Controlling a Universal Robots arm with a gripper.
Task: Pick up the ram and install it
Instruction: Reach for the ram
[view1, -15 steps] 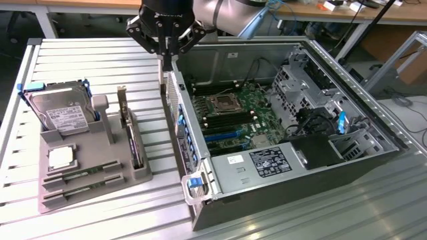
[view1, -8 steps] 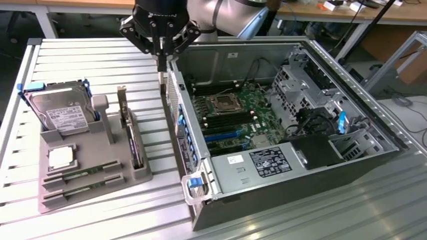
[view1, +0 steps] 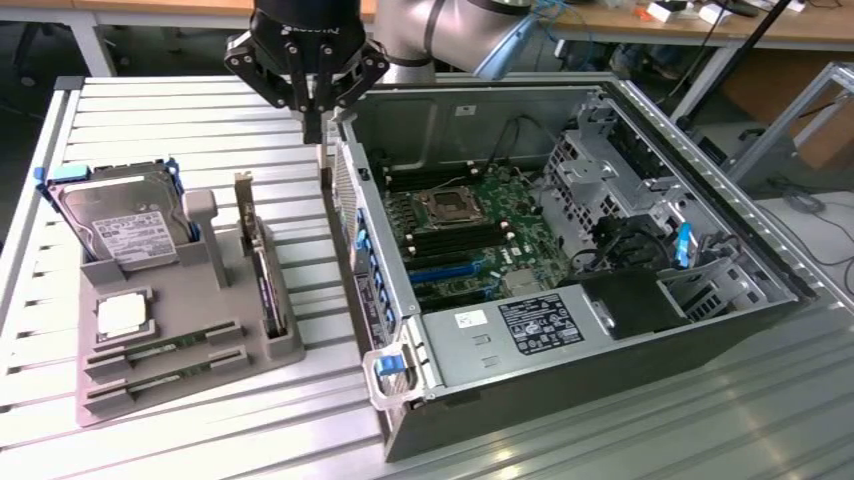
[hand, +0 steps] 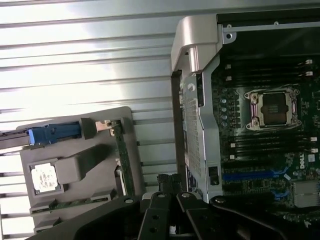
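While gripper (view1: 316, 135) hangs clenched, empty, ram (view1: 167, 351) in grey holder (view1: 286, 350); lengthwise along its near edge

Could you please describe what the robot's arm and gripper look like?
The arm is a smooth silver-grey tube with a pale blue joint cap. The gripper is black, with pale lettering on its body and bolted linkage fingers tapering to narrow tips.

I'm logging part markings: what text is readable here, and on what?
"DELL": white print, sideways, on the green motherboard.
Too small to read: the silver hard drive's label, the white label on the silver-grey metal panel, the pale lettering on the black gripper.
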